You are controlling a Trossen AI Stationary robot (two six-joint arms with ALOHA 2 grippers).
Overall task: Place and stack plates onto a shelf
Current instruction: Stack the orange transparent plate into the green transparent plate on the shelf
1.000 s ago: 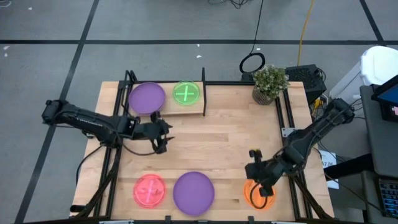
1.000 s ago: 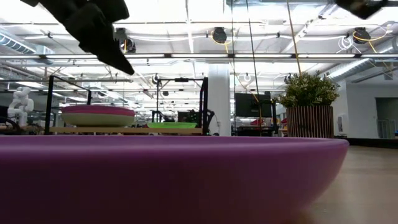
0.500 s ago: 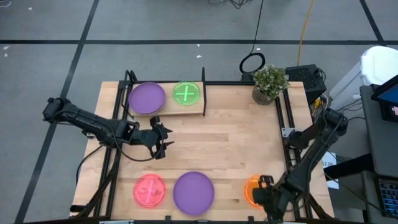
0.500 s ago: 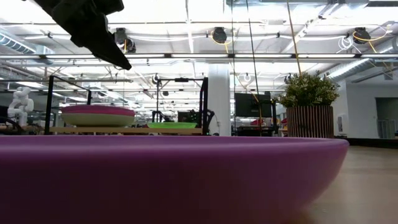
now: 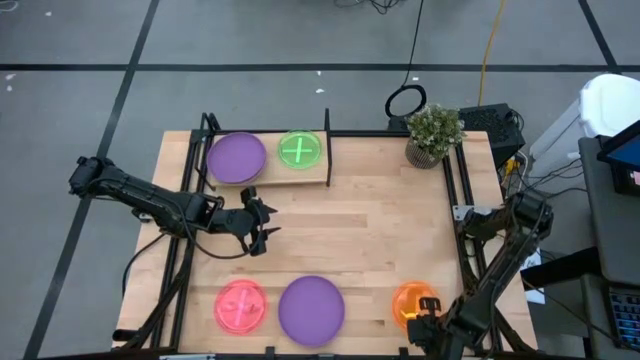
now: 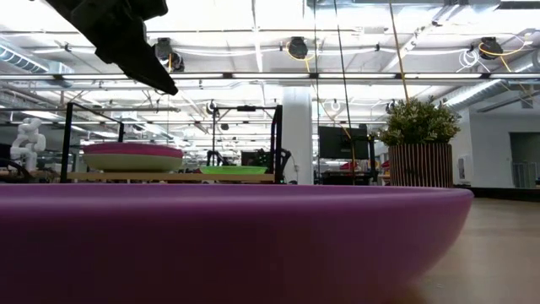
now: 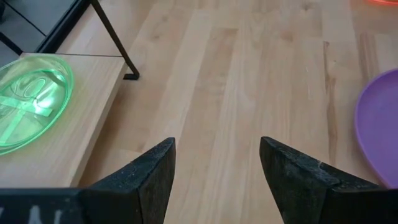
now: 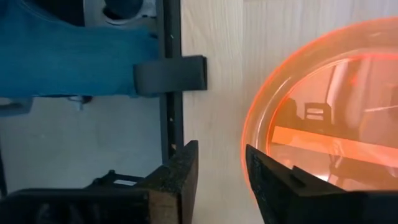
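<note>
The shelf stands at the table's far left. On its board rest a stack of larger plates with a purple one on top and a neon green plate. Along the near edge lie a pink-red plate, a purple plate and an orange plate. My left gripper hovers open above bare table between shelf and near plates. My right gripper is open at the orange plate's near rim, low by the table's near edge. My right gripper comes down from above at the orange plate's near rim. The rim lies right beside the inner side of one finger. I cannot tell whether it touches. The plate lies flat on the table.
A potted plant stands at the far right corner. Black frame rails run along the table's edges, close to my right gripper. The near purple plate fills the low view's foreground. Bare wood spans the table's middle.
My right gripper has moved from above the orange plate toward the table's near edge and dropped low, so that the plate now shows uncovered. My left gripper has kept almost still above the table's middle left.
</note>
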